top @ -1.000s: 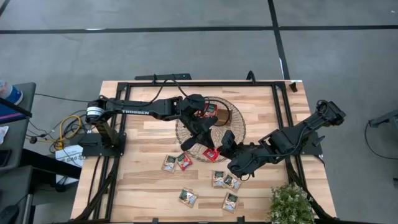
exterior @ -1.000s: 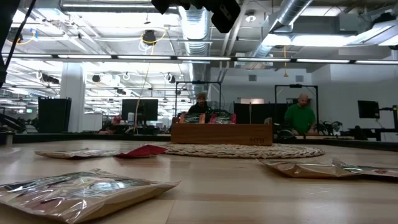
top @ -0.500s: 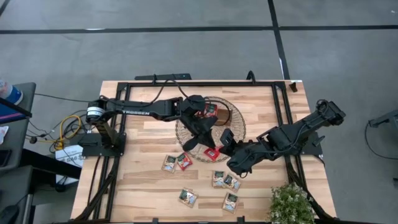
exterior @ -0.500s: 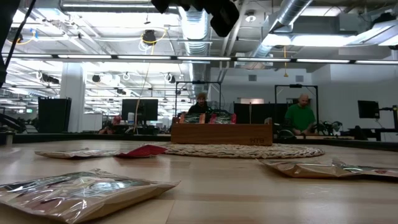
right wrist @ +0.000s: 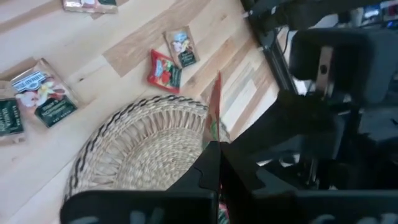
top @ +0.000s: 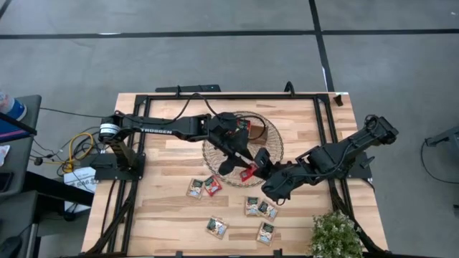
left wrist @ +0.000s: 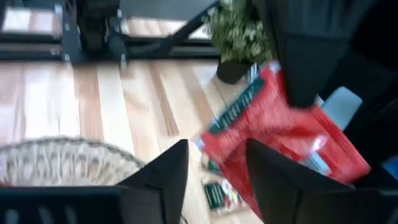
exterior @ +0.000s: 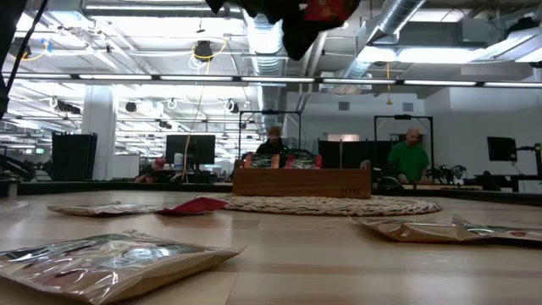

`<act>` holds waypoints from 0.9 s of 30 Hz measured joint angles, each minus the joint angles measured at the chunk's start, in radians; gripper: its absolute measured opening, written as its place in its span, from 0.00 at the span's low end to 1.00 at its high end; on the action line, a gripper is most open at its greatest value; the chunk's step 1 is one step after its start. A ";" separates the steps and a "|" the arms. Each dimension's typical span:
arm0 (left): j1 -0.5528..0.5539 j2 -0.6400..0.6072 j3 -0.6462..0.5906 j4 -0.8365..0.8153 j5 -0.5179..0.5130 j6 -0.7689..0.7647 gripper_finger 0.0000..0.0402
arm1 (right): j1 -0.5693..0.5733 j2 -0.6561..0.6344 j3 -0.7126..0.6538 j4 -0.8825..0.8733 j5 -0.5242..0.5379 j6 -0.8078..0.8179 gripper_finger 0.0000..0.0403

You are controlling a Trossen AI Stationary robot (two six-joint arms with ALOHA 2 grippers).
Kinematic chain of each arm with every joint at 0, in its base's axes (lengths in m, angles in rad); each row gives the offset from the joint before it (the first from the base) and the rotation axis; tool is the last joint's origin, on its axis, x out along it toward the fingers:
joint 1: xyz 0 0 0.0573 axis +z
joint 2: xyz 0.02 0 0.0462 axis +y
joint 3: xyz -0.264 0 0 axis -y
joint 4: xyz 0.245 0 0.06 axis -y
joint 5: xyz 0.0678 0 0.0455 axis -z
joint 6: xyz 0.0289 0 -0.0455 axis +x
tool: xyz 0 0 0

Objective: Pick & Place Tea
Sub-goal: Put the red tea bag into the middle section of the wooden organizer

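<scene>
A red-orange tea sachet (top: pixel 249 172) hangs above the near rim of the round wicker mat (top: pixel 215 147). My right gripper (top: pixel 256 168) is shut on it. My left gripper (top: pixel 229 163) stands open right beside it; in the left wrist view the sachet (left wrist: pixel 273 127) lies just beyond the two spread fingers (left wrist: pixel 163 180). A brown wooden tray (top: pixel 252 130) holding sachets rests on the mat. Several more sachets (top: pixel 212 185) lie flat on the table near the front. My right gripper pinches the red sachet between its two shut fingers, by an edge (right wrist: pixel 213 134). The sachet stands edge-on beyond the fingertips, lifted clear of the mat and the table. My left gripper: whether a finger (left wrist: pixel 273 180) still touches the sachet's lower corner, I cannot tell.
A potted plant (top: pixel 336 235) stands at the near right corner. Loose sachets (top: pixel 259 208) lie below the right gripper and others (top: pixel 216 227) near the front edge. A black frame (top: pixel 326 136) runs around the table. People sit in the room (exterior: pixel 411 161) beyond.
My left gripper has turned at the wrist above the mat's near rim. The red sachet has tipped from lying flat toward standing on edge, and it now shows at the top of the low view, where it did not before.
</scene>
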 joint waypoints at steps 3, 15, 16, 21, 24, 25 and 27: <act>-0.002 -0.005 0.000 -0.074 -0.002 -0.022 0.43 | 0.000 0.000 0.006 -0.068 0.003 0.049 0.00; -0.091 -0.051 0.001 -0.213 -0.111 0.010 0.44 | -0.106 -0.004 0.226 -0.413 -0.192 0.344 0.00; -0.103 -0.053 0.001 -0.207 -0.138 0.023 0.44 | -0.133 -0.004 0.254 -0.448 -0.247 0.377 0.00; -0.153 -0.066 0.001 -0.168 -0.347 0.075 0.44 | -0.261 -0.005 0.346 -0.559 -0.428 0.511 0.00; -0.177 -0.065 0.000 -0.125 -0.459 0.097 0.44 | -0.332 -0.006 0.353 -0.568 -0.544 0.540 0.00; -0.184 -0.065 0.001 -0.106 -0.484 0.105 0.44 | -0.350 -0.004 0.353 -0.574 -0.571 0.541 0.00; -0.197 -0.065 0.000 -0.084 -0.515 0.116 0.44 | -0.376 -0.003 0.353 -0.586 -0.579 0.541 0.00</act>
